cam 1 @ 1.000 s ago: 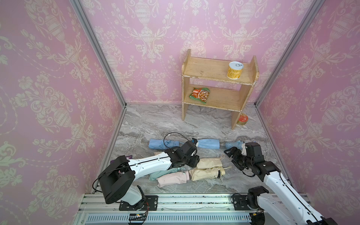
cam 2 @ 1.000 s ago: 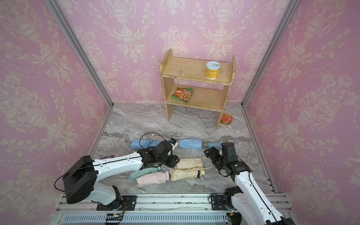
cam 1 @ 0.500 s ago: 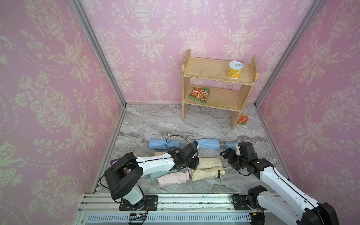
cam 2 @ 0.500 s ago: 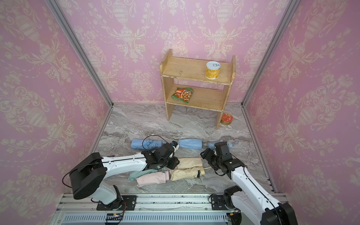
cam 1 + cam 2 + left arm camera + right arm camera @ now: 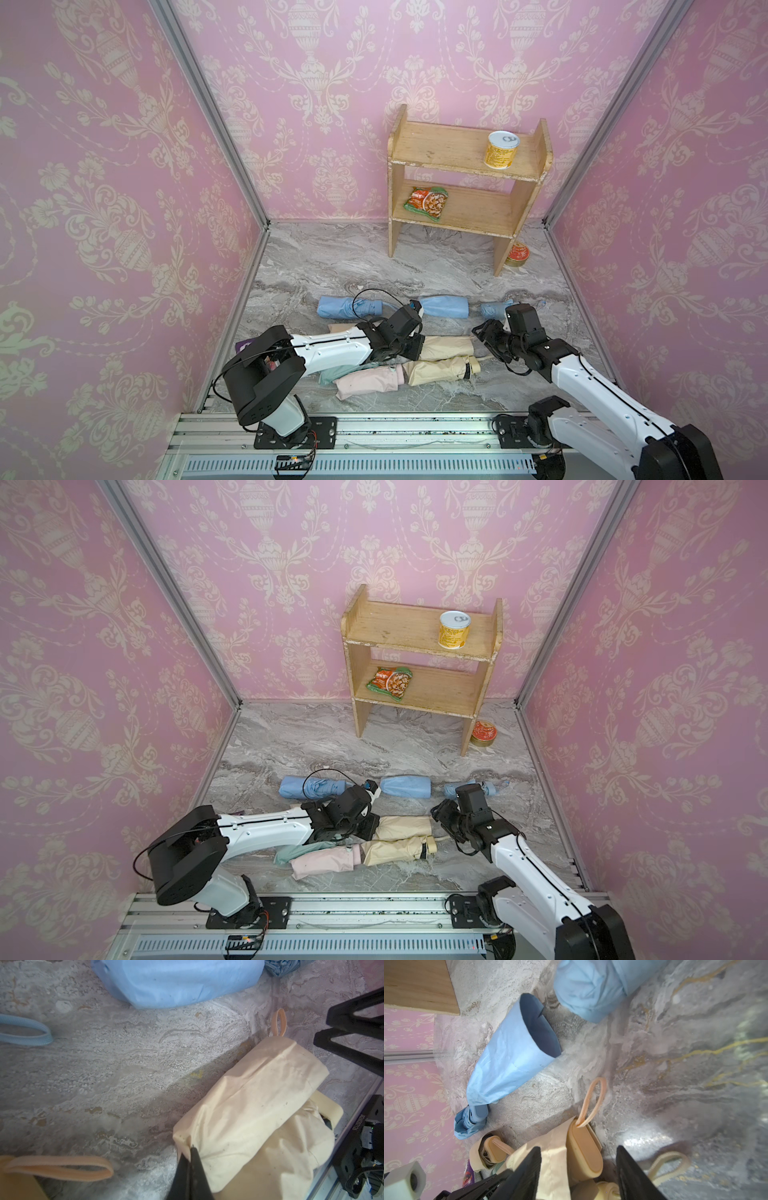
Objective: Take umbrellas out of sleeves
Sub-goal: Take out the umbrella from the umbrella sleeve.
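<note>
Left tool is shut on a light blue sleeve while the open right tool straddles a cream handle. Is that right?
No: the left wrist view shows the left tool shut on the cream sleeve instead. The open right tool does straddle a cream handle.

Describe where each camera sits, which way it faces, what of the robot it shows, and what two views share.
Top views: high behind the arm bases, looking down and forward over the floor to the shelf; both arms show.
Left wrist: on the left arm, facing the cream sleeve that the shut left fingers pinch.
Right wrist: on the right arm, facing a cream handle between the open right fingers.
Shared: both wrist views show that sleeve from opposite ends.
</note>
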Controlling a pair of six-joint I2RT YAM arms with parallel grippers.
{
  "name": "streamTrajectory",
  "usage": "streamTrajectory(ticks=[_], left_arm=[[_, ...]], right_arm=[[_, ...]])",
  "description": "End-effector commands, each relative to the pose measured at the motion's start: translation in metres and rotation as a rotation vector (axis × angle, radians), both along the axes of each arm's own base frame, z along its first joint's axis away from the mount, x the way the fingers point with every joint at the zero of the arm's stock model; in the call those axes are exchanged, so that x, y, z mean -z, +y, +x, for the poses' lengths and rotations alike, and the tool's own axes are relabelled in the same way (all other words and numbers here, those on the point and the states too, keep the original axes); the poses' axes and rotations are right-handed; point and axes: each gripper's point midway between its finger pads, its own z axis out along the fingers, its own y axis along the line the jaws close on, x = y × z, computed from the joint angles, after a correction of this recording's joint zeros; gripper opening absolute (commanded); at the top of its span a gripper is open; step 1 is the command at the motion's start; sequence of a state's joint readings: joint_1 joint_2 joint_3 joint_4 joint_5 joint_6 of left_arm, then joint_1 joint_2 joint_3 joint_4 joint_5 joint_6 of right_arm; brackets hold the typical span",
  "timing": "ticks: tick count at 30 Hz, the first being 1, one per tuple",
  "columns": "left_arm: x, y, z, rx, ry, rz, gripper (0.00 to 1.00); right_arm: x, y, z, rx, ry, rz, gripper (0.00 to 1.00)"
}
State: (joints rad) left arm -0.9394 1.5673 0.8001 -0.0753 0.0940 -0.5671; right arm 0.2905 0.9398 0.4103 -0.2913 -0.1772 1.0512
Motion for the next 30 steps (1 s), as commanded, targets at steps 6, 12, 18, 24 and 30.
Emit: streamTrajectory(ticks=[6, 12, 18, 24, 30], left_arm=[[0.016, 0.008, -0.007, -0.012, 0.043, 0.055, 0.0], [0.015, 0.007, -0.007, -0.013, 0.049, 0.053, 0.0], [0.015, 0.006, -0.007, -0.013, 0.05, 0.046, 0.0], [0.015, 0.004, -0.009, -0.002, 0.059, 0.037, 0.0], [0.015, 0.003, -0.009, -0.001, 0.059, 0.033, 0.0]], right_arm=[[0.016, -0.003, 0.008, 0.134, 0.011, 0.059, 0.49], [0.025, -0.003, 0.01, 0.193, 0.028, 0.1, 0.41], [0.031, -0.007, 0.012, 0.247, 0.032, 0.109, 0.33], [0.032, -0.009, 0.016, 0.281, 0.025, 0.119, 0.25], [0.036, -0.003, 0.02, 0.269, 0.044, 0.136, 0.24]])
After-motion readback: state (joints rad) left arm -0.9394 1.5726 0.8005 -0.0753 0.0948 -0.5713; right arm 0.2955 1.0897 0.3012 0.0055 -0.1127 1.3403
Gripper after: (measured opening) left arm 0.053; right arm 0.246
